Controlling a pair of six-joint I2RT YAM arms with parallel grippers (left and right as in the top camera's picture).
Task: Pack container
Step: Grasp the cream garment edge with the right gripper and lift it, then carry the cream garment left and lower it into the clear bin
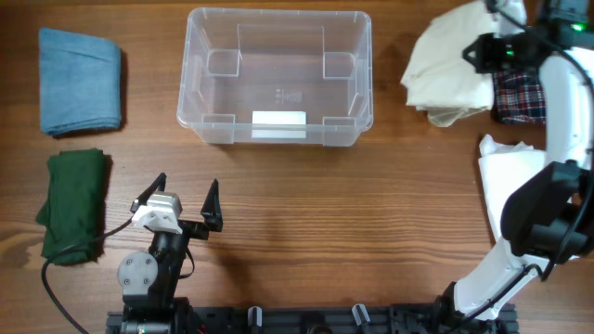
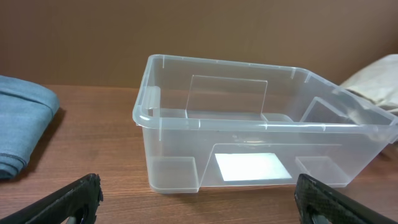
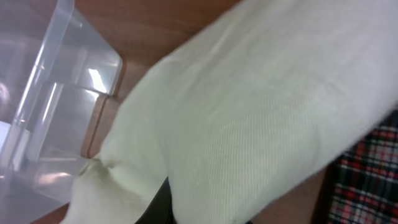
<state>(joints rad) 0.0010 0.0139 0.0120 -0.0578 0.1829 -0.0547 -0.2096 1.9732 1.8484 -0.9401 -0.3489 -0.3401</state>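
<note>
The clear plastic container [image 1: 278,13] stands empty at the back centre of the table, its white label [image 1: 278,122] on the near long side. It fills the left wrist view [image 2: 261,124] and shows at the left of the right wrist view [image 3: 50,68]. My left gripper [image 1: 188,186] is open and empty in front of the container, apart from it, with both fingers at the bottom corners of its wrist view [image 2: 198,200]. My right gripper [image 1: 484,51] is at the back right, shut on a cream cloth [image 1: 445,60] that covers most of its wrist view [image 3: 261,106]; only one dark finger [image 3: 158,208] shows.
A plaid cloth [image 1: 520,93] lies under the right arm, also visible in the right wrist view [image 3: 364,180]. A white cloth [image 1: 506,172] lies at the right edge. A folded blue cloth [image 1: 80,79] lies at the back left, and a folded green cloth [image 1: 74,199] lies near the left gripper.
</note>
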